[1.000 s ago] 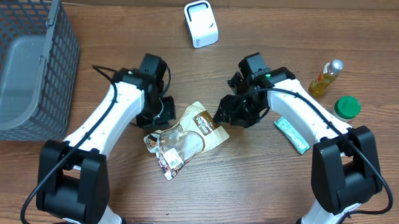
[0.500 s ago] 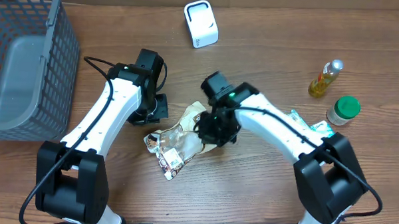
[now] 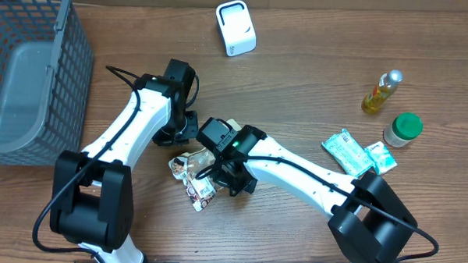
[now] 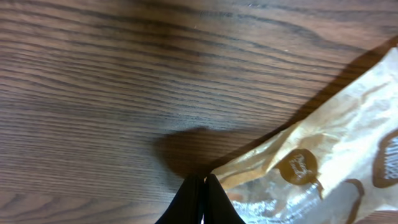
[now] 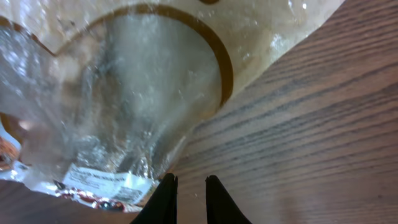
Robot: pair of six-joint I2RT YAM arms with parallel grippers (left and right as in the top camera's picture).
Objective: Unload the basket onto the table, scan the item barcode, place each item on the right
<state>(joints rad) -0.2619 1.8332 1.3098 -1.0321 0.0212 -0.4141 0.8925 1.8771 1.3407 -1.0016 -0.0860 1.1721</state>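
The bag lies at the middle of the surface, but from overhead the right arm covers most of it. Only its crumpled left end shows. The scanner stands at the far edge, well apart from it. The left tool is clenched, its tips at the bag's edge; I cannot tell if film is caught between them. The right tool is slightly released, with bare wood in the gap, just beside the bag. A white label shows there, its print too blurred to read.
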